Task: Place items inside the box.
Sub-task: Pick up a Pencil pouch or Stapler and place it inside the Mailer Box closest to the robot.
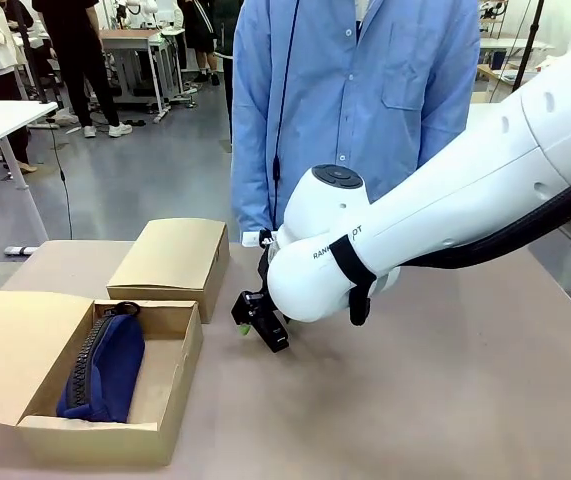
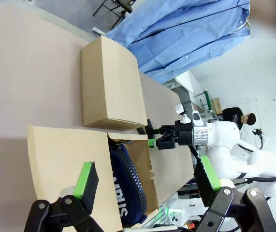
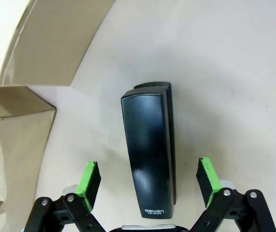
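A black stapler (image 3: 150,150) lies flat on the table, straight between the green pads of my right gripper (image 3: 149,178), which is open with a pad on each side and gaps to both. Seen from the front, that gripper (image 1: 260,332) hangs low over the table just right of the open cardboard box (image 1: 170,360). A navy zip pouch (image 1: 105,368) lies inside the box. My left gripper (image 2: 146,176) is open and empty, high above the box's flap (image 2: 65,159), looking down on the pouch (image 2: 125,191) and, farther off, on the right gripper (image 2: 153,137).
A closed cardboard box (image 1: 170,255) stands behind the open one, close to the right gripper. A person in a blue shirt (image 1: 355,90) stands at the far edge. Bare tabletop (image 1: 445,400) stretches to the right.
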Tool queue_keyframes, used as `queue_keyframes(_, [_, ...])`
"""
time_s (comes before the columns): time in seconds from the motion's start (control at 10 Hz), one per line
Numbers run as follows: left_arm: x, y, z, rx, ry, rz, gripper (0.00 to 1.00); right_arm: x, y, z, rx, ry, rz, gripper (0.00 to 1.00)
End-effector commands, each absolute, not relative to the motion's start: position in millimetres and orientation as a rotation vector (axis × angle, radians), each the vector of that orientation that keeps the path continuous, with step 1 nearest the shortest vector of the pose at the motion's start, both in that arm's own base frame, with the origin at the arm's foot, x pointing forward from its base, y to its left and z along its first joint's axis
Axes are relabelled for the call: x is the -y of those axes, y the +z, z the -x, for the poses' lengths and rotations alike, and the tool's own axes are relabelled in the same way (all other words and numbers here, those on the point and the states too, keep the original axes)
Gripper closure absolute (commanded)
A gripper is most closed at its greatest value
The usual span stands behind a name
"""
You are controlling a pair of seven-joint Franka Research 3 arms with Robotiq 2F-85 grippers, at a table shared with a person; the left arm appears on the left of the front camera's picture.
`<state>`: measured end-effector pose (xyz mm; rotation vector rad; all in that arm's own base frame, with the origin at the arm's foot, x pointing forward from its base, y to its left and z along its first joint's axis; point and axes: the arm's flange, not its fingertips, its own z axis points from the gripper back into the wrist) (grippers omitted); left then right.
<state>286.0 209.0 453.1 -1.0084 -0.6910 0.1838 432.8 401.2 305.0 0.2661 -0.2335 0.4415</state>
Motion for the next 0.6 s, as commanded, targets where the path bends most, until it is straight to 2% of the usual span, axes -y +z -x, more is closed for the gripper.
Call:
queue_keyframes(0.0, [-208.1, 452.5, -285.4, 0.72, 0.169, 1.023, 0.0, -414.0, 307.2, -435.2, 0.237, 0.406, -0.217, 0.0])
queue_keyframes(0.1, [-208.1, 452.5, -285.4, 0.72, 0.169, 1.023, 0.0, -413.3, 306.5, -435.3, 0.232, 0.403, -0.213, 0.0])
queue_keyframes(0.2, [-208.1, 452.5, -285.4, 0.72, 0.169, 1.023, 0.0, -412.2, 306.0, -434.8, 0.232, 0.404, -0.202, 0.53])
queue_keyframes(0.3, [-208.1, 452.5, -285.4, 0.72, 0.169, 1.023, 0.0, -412.5, 305.6, -434.6, 0.226, 0.405, -0.206, 0.59])
queue_keyframes(0.4, [-208.1, 452.5, -285.4, 0.72, 0.169, 1.023, 0.0, -412.5, 305.1, -434.4, 0.226, 0.401, -0.203, 1.0])
queue_keyframes(0.5, [-208.1, 452.5, -285.4, 0.72, 0.169, 1.023, 0.0, -411.7, 304.4, -433.6, 0.221, 0.399, -0.202, 1.0])
